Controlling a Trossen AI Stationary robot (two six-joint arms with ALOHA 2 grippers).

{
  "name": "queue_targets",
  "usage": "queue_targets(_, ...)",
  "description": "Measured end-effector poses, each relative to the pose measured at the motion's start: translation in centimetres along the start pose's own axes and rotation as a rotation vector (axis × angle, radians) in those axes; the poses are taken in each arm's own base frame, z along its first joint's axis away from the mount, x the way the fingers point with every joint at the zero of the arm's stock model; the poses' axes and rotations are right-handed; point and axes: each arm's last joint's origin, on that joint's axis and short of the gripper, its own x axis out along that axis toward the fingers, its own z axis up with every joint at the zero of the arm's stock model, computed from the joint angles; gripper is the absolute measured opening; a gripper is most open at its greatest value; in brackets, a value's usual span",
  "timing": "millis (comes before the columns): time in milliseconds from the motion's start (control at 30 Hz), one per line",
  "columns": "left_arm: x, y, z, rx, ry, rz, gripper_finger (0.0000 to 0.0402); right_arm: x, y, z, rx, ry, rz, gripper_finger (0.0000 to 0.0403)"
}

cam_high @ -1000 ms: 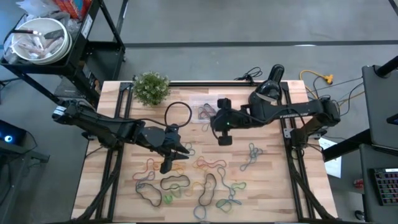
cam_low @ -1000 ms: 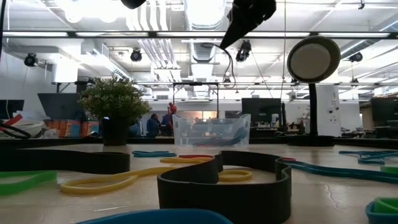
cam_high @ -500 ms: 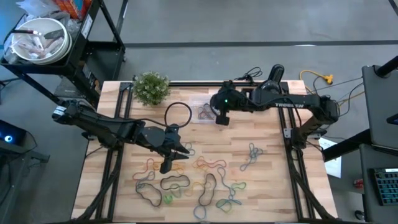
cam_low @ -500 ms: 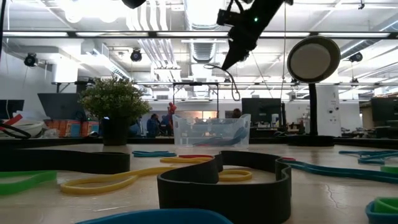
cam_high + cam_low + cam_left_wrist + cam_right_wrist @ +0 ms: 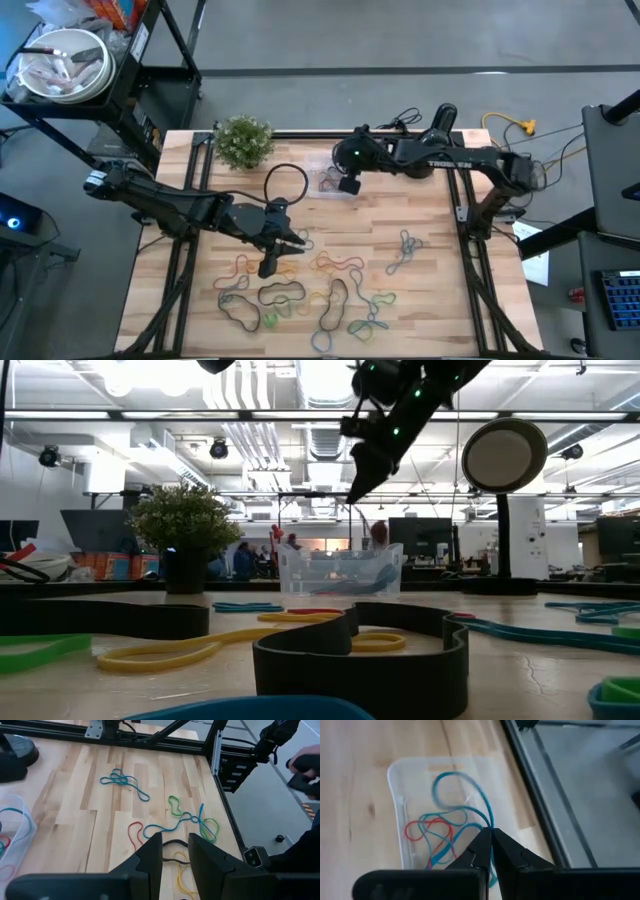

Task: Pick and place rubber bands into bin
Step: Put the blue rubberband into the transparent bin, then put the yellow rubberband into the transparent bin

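Note:
Many coloured rubber bands lie loose on the near half of the wooden table, and they also show in the left wrist view. The clear bin stands near the far edge with red and blue bands inside. My right gripper hovers above the bin, shut on a blue rubber band. My left gripper is open and hangs above the loose bands, touching nothing. My right gripper pinches a blue rubber band between its two fingertips, on a strand just beside them. The fingers come from above, pointing down. The band is lifted and hangs slack below them over the bin's inside; its loop shows against the bin floor.
A small potted plant stands at the far left corner, and a black cable loop lies beside the bin. A round black stand is at the far right. A person's hand shows beyond the table's edge.
My right gripper has travelled from the table's middle toward the far edge and a little left. It now hangs over the bin, still shut, with the blue band dangling below it. My left arm has kept still.

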Motion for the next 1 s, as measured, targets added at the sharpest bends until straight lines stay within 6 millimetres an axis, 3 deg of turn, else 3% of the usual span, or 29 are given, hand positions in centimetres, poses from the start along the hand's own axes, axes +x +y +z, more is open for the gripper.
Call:
queue_targets(367, 0.0, 0.1, 0.0, 0.0, -0.005, 0.02, 0.0077, 3.2, 0.6, -1.2, 0.012, 0.093, 0.01, 0.0008)
queue_targets(700, 0.0, 0.1, 0.0, 0.001, -0.006, 0.023, 0.0077, 3.8, 0.4, -1.5, 0.047, 0.113, 0.001, 0.001)
queue_targets(1000, 0.0, 0.1, 0.0, 0.001, -0.006, 0.022, 0.0077, 3.8, 0.3, -1.6, 0.082, 0.113, 0.049, 0.0075)
